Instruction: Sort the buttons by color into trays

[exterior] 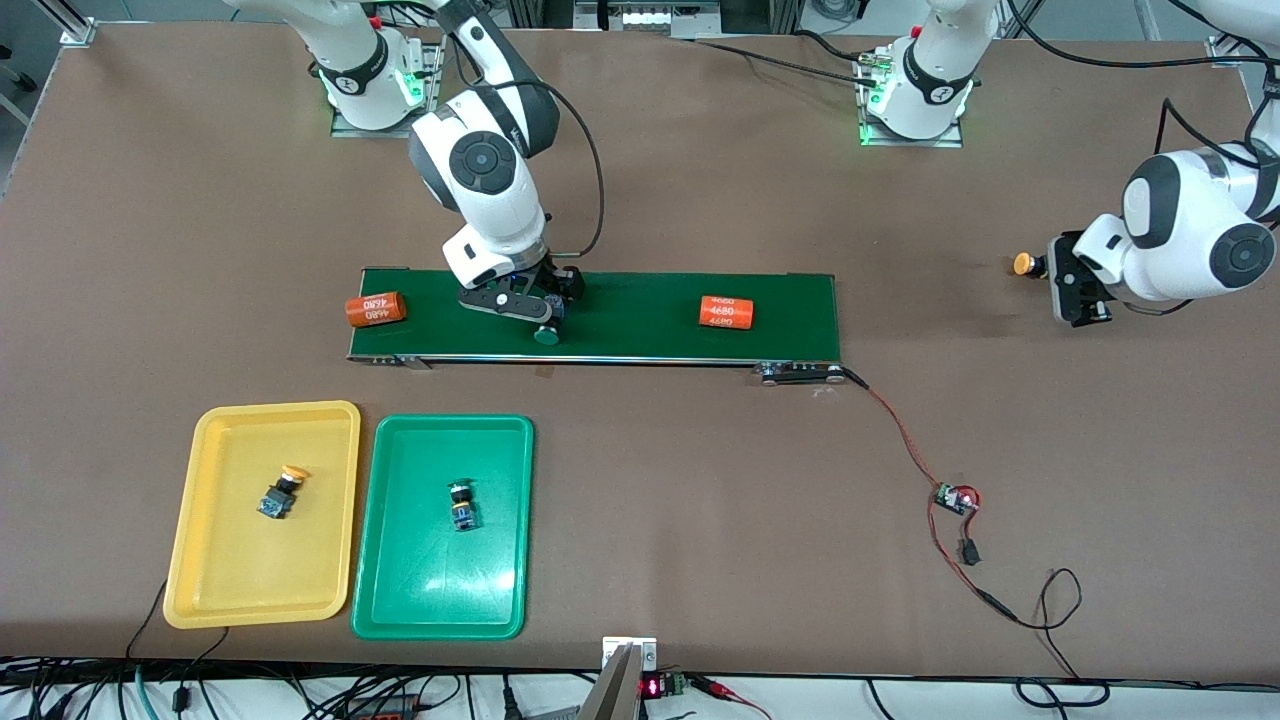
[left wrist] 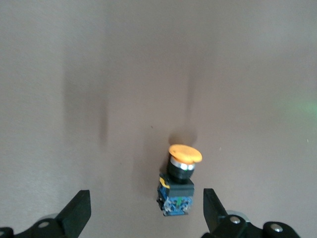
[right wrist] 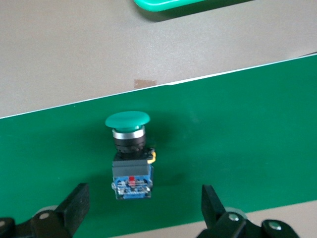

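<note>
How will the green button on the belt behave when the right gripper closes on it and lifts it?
The green button lies on its side on the belt between the open fingers of the right gripper. Its boxy body looks rigid, so it probably offers flat faces to grip. The round cap is wider than the body, so it may pivot or tilt if nudged. It looks small, so probably light.

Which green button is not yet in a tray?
The green button on the belt, under the right tool; the other lies in the green tray.

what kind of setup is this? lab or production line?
Looks like a robotics lab bench, not production: a short conveyor belt sitting loose on a brown table, a bare circuit board wired to it, and cables along the table edge.
</note>
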